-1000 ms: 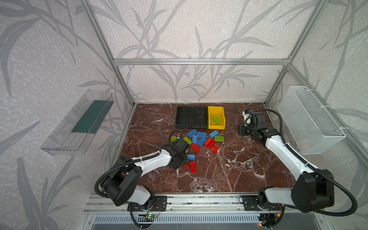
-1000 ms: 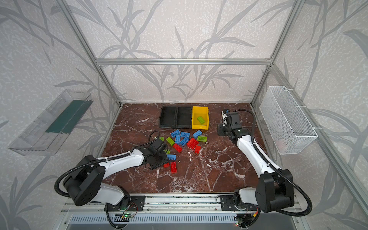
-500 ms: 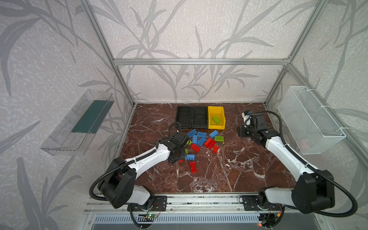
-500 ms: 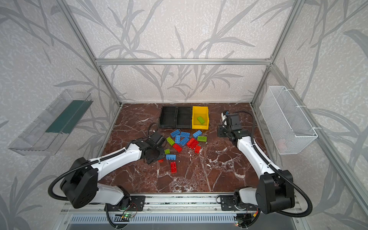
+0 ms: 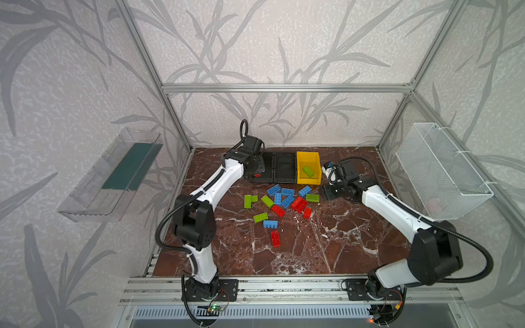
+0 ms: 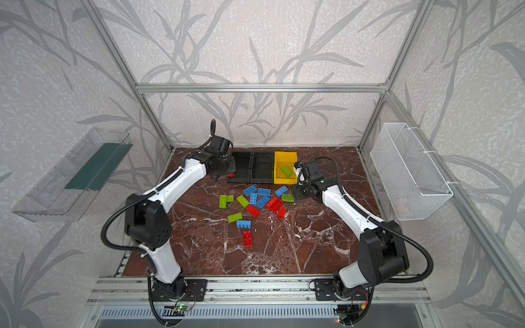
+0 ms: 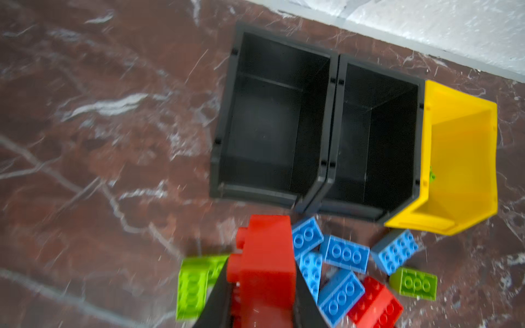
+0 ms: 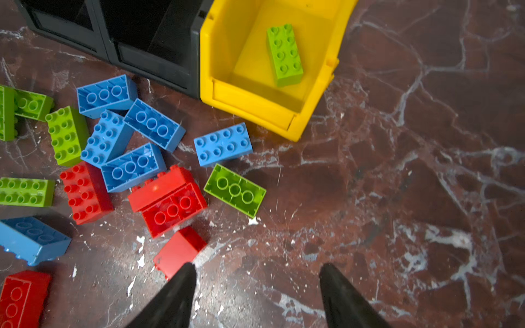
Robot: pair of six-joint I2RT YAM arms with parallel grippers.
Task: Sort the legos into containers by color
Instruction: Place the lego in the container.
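Observation:
My left gripper (image 7: 261, 284) is shut on a red lego (image 7: 264, 264) and hangs at the near end of the left black container (image 7: 227, 113); in both top views it (image 5: 255, 170) (image 6: 227, 170) covers part of that bin. Beside it stand the middle black container (image 5: 285, 167) and the yellow container (image 8: 255, 102), which holds one green lego (image 8: 284, 54). Several red, blue and green legos (image 5: 284, 198) lie loose in front of the bins. Open and holding nothing, my right gripper (image 8: 257, 269) hovers to the right of the pile, near a small red lego (image 8: 179, 250).
A white wire mesh basket (image 5: 443, 170) hangs on the right wall and a clear plastic tray (image 5: 113, 176) on the left wall. Aluminium frame posts stand at the back corners. Bare marble (image 5: 326, 241) stretches in front of the pile.
My left arm has swung from the pile's near left side back to the left black container, now shut on a red lego. The right gripper has lowered towards the pile and opened wider.

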